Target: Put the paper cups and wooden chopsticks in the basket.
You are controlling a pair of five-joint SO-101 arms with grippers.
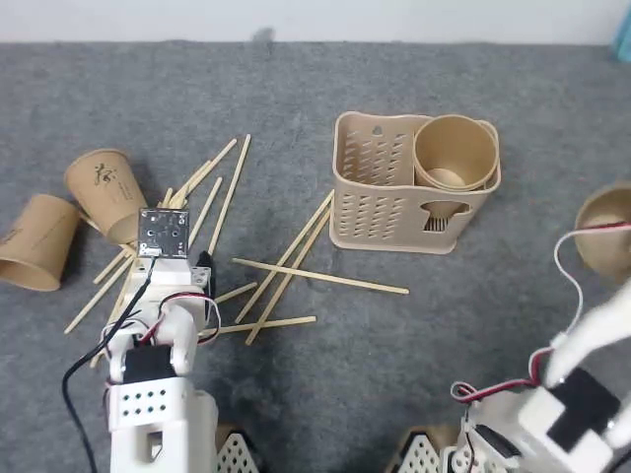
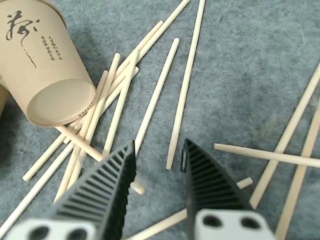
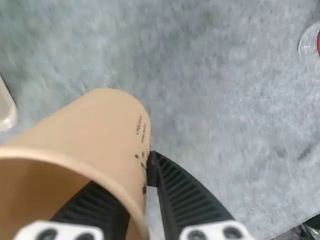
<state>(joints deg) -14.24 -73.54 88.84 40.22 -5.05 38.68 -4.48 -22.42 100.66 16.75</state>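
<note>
Wooden chopsticks (image 2: 151, 107) near the worktop's left edge are hovered over by the parted left gripper (image 2: 159, 145), while a paper cup (image 3: 85, 135), clasped by the right gripper (image 3: 127, 172), is judged due for the basket (image 1: 380, 212).

I see a beige slotted basket (image 1: 380, 212) standing upright, a little right of centre in the high view, with one cup (image 1: 455, 151) upright in its right compartment. Two brown cups lie on their sides at the left, one with print (image 1: 104, 192) and one at the edge (image 1: 37, 241). Pale chopsticks (image 1: 325, 277) lie scattered and crossed between them and the basket. The fourth cup (image 1: 604, 227) is at the right edge, its wall pinched by the right gripper (image 3: 145, 172).
</note>
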